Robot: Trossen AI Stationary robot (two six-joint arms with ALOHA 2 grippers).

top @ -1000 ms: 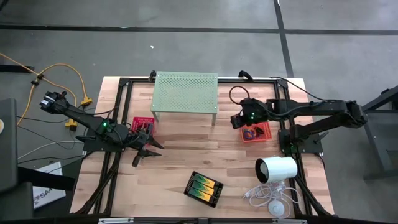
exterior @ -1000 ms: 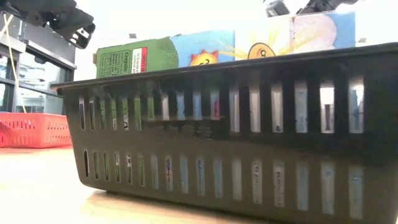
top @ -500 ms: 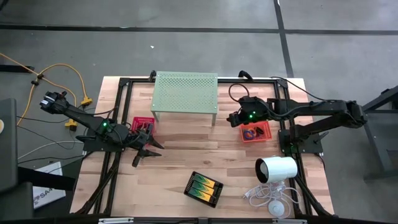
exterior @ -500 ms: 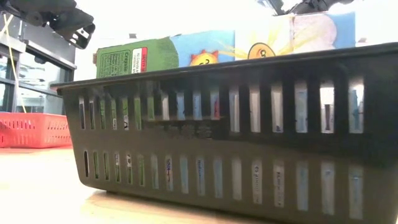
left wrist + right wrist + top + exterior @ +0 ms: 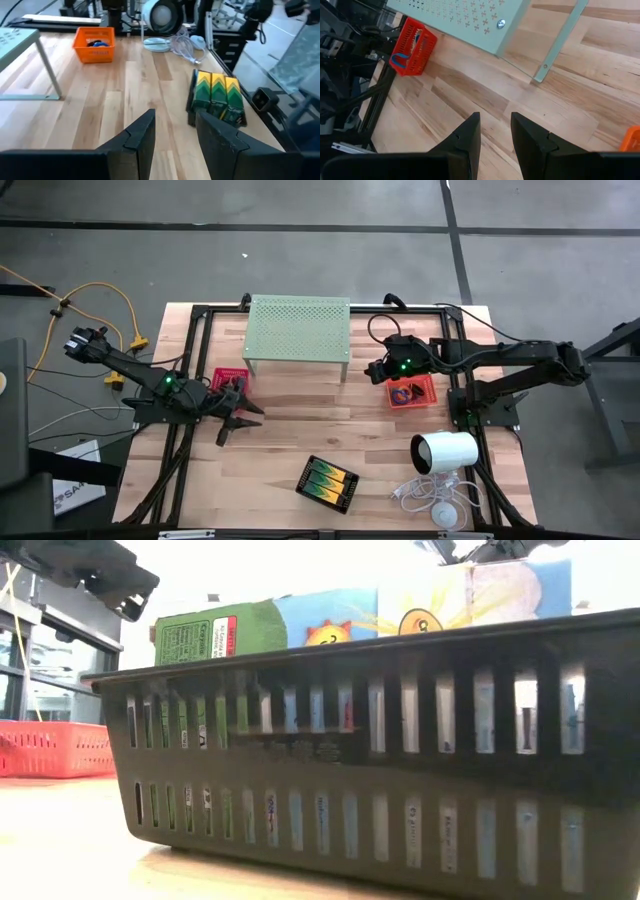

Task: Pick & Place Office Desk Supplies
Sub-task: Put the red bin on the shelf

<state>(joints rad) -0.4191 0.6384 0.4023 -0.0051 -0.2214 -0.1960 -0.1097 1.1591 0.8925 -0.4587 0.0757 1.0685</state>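
Nearest my side of the table, the black tray (image 5: 327,483) sits with its yellow-and-green packs (image 5: 218,95) inside, and nothing about it has changed. The white cylinder (image 5: 445,451) and its cable lie off to its right, also untouched.

Further in, the left gripper (image 5: 232,425) hovers high over bare wood just in front of the red tray (image 5: 228,378). Its fingers stand apart with nothing between them. Over the last second it has only nudged a little; in the low view the arm's dark housing at the upper left has crept slightly. I read that as the start of a move, not settling.

On the other side, the right gripper (image 5: 375,370) has drifted a touch toward the table's middle, off the far-left corner of the orange tray (image 5: 412,392), and then held. In its own wrist view the fingers (image 5: 465,132) show a narrow gap, empty, with the leg of the green stand (image 5: 298,328) ahead and the red tray beyond, a blue loop in it.

The orange tray holds small blue and dark pieces, and I see nothing loose on the wood. Neither gripper carries anything, so I judge we are between picks, with the left arm probably the one repositioning.
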